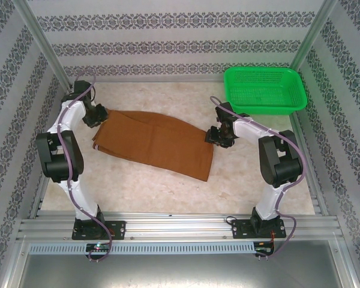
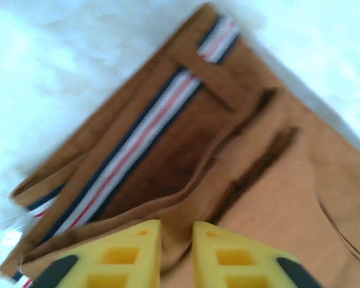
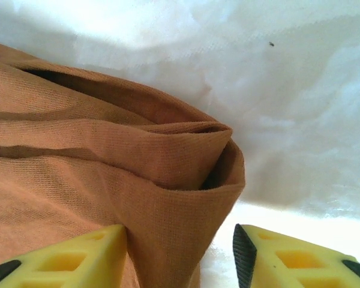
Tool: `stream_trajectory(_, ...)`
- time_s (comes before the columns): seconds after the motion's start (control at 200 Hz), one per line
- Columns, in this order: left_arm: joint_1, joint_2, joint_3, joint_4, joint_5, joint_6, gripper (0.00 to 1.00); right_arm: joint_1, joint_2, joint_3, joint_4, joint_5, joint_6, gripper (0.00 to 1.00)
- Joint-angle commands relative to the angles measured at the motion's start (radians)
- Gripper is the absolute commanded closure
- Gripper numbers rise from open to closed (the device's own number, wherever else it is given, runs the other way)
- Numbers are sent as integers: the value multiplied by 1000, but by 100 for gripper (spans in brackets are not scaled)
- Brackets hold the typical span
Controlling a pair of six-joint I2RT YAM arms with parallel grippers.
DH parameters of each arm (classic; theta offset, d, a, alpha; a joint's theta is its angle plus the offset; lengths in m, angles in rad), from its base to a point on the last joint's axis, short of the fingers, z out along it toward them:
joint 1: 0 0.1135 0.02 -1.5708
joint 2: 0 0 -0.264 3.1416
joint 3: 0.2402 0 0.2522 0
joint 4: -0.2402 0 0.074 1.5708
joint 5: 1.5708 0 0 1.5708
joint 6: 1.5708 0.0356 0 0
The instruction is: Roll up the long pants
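The long pants point(image 1: 153, 144) look soft and limp, so I'd pinch folded edges. My right gripper point(image 3: 179, 255) stands open astride a fold. Whether the left gripper point(image 2: 177, 255) holds anything, I cannot tell.

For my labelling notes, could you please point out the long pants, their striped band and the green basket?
long pants point(image 1: 156, 141), top view, middle of the folded cloth.
striped band point(image 2: 138, 133), left wrist view, midway along its length.
green basket point(image 1: 264, 90), top view, its bare mesh floor.

Lab robot cell: aluminium frame point(image 1: 168, 227), patterned walls point(image 1: 168, 45)
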Motion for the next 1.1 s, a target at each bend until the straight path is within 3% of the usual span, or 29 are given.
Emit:
stream_trajectory(0.0,-3,-40,13,-75,-172,-19,70,1,-37,-3,-13,5,-8,22)
stream_trajectory(0.015,-4,-51,6,-73,-181,-21,69,2,-39,-1,-15,4,-13,8)
stream_trajectory(0.035,-6,-66,-6,-66,-189,-24,68,2,-42,-3,-14,0,-20,3)
stream_trajectory(0.155,-54,-169,-84,-20,-216,2,67,2,-60,-12,14,-25,-59,2)
stream_trajectory(0.285,-155,-233,-233,121,-114,38,65,-13,-26,-37,104,-94,-53,2)
stream_trajectory(0.36,-188,-209,-300,182,-71,12,71,-19,32,-2,113,-123,-40,3)
stream_trajectory(0.4,-195,-181,-320,207,-47,0,76,-19,60,21,114,-123,-39,12)
stream_trajectory(0.435,-196,-149,-332,225,-33,-15,80,-21,81,35,118,-126,-40,30)
stream_trajectory(0.46,-196,-124,-335,237,-23,-20,83,-22,97,43,124,-124,-39,50)
stream_trajectory(0.51,-196,-74,-333,257,-4,-20,87,-23,123,63,119,-108,-32,100)
stream_trajectory(0.664,-207,99,-227,242,26,-1,100,-25,127,41,71,-71,-52,100)
stream_trajectory(0.894,-300,362,94,132,46,68,100,-3,-94,-296,159,-128,-22,100)
stream_trajectory(0.999,-357,484,276,81,62,78,100,66,-206,-423,166,-144,-1,100)
stream_trajectory(1.099,-407,592,468,17,76,90,100,193,-309,-490,134,-118,29,100)
